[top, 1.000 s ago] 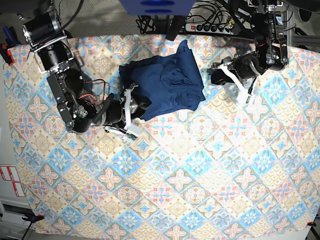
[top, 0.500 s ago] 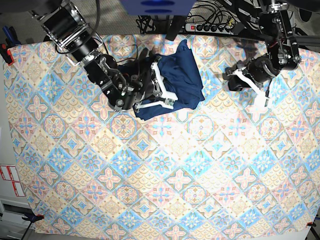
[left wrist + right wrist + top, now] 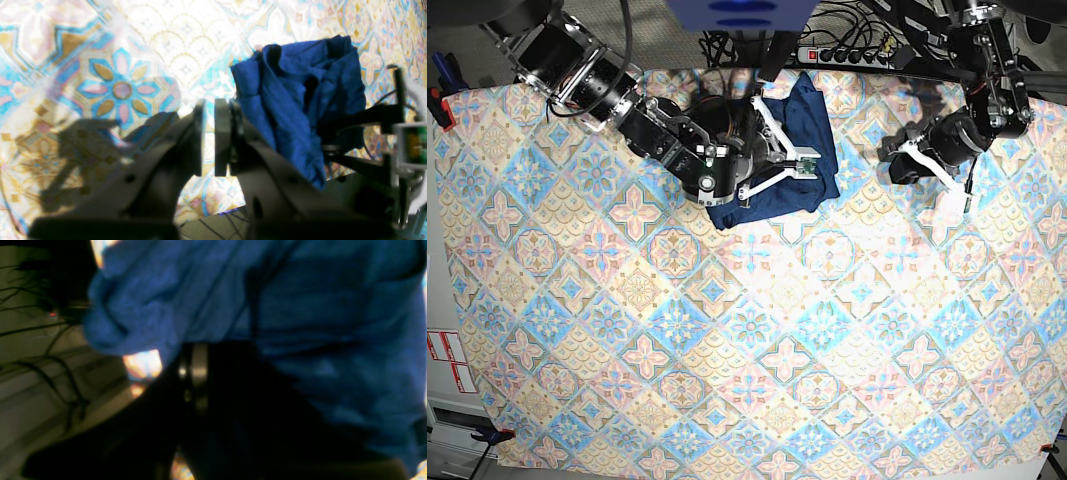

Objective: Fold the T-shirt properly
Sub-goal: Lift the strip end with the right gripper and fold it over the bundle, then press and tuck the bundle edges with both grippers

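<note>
Because the T-shirt (image 3: 812,150) is soft, limp knit, expect sagging — grasp at a hem or corner. It lies bunched at the tablecloth's (image 3: 747,360) far edge. Right gripper (image 3: 772,150) sits over it, grip indeterminate; left gripper (image 3: 215,136) pressed together, empty.

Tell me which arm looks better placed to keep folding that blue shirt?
The right arm, probably. Its claw lies over the T-shirt, with fabric filling its wrist view. The left claw sits shut on nothing, apart from the T-shirt, above the tablecloth.
</note>
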